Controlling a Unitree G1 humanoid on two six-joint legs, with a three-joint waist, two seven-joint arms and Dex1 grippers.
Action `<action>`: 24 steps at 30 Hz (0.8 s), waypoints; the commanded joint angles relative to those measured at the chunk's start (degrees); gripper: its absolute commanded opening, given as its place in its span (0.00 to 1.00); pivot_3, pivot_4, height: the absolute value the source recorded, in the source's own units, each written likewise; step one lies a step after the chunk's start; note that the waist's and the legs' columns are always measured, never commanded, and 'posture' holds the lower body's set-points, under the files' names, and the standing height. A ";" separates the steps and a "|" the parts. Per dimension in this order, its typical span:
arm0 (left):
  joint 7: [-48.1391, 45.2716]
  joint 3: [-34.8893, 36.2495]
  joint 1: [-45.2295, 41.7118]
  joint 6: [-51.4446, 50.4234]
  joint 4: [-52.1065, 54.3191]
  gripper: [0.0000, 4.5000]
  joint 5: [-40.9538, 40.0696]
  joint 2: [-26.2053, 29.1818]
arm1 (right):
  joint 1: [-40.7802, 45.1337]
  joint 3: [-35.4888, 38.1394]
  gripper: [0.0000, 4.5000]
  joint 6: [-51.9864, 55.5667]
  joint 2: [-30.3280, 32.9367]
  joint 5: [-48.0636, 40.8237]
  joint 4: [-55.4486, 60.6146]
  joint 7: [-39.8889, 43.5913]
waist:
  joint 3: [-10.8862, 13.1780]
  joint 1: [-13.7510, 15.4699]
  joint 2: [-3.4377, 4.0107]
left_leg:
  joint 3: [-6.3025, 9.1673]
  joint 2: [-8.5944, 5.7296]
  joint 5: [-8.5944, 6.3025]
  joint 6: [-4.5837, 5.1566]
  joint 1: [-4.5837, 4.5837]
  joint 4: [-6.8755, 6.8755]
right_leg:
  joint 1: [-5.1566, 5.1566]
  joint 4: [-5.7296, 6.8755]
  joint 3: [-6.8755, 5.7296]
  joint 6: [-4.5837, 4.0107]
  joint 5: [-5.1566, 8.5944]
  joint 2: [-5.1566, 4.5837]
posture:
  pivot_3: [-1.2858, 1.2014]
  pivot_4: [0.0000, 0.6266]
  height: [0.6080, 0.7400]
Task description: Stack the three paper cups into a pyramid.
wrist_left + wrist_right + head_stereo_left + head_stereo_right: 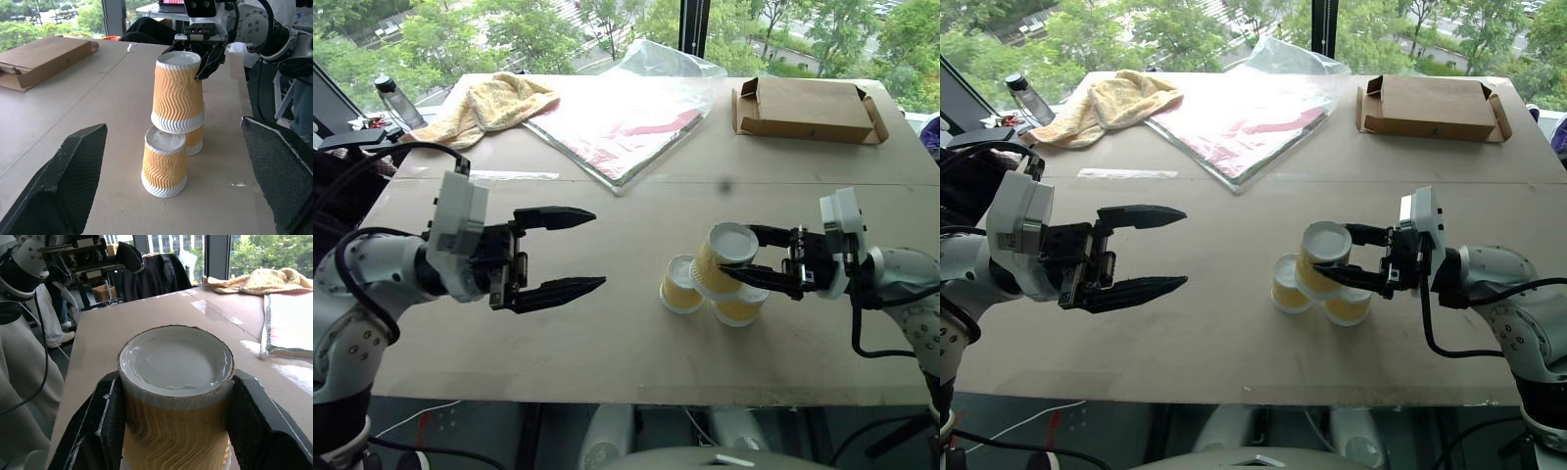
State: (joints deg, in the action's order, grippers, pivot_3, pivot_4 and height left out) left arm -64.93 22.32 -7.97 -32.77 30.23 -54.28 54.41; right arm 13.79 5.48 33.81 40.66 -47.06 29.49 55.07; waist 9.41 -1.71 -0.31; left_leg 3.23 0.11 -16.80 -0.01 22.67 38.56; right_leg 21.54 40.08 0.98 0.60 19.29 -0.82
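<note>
Capping step — third cup over the base pair.
Right gripper clamps top cup above two cups; left gripper wide; next — centre, lower, release.

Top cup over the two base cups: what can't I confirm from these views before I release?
- Top cup: whether it rests on both base cups; the far base cup is mostly hidden behind it in the left wrist view.
- Contact with the near base cup: too close to call.
- Right tool: its far finger is hidden behind the cup.
</note>
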 commanded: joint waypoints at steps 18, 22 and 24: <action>-1.46 0.05 -1.25 0.68 -0.30 1.00 -0.07 0.22 | -2.15 3.10 0.99 -1.57 1.83 -1.18 2.93 -0.40 | -0.01 0.28 -0.01 | 0.01 0.00 0.00 0.00 0.00 0.04 | -0.02 0.01 -0.02 0.00 0.00 0.00 | 0.52 0.24 1.00; -1.77 -0.50 -0.57 1.00 0.21 1.00 0.63 0.14 | -3.57 7.15 0.99 -2.80 2.30 -2.51 3.01 -0.25 | -0.01 0.66 -0.01 | 0.01 0.00 0.00 0.00 0.00 0.04 | -0.02 -0.01 -0.02 0.00 0.00 0.00 | 0.52 0.24 1.00; -1.51 -0.75 -0.03 0.98 0.53 1.00 0.80 -0.16 | -6.11 10.59 0.99 -2.59 3.49 -3.14 3.42 -0.08 | -0.01 0.90 -0.01 | 0.01 0.00 0.00 0.00 0.00 0.04 | -0.02 -0.01 -0.02 0.00 0.00 0.00 | 0.52 0.24 1.00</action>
State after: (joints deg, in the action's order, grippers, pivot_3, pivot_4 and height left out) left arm -66.27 21.48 -8.29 -32.57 29.62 -53.58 54.38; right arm 9.02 11.89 32.09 42.94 -48.73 30.75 54.63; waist 9.41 -0.81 -0.33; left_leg 3.24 0.11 -16.80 -0.01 22.68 38.59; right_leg 21.52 40.07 0.95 0.60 19.29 -0.82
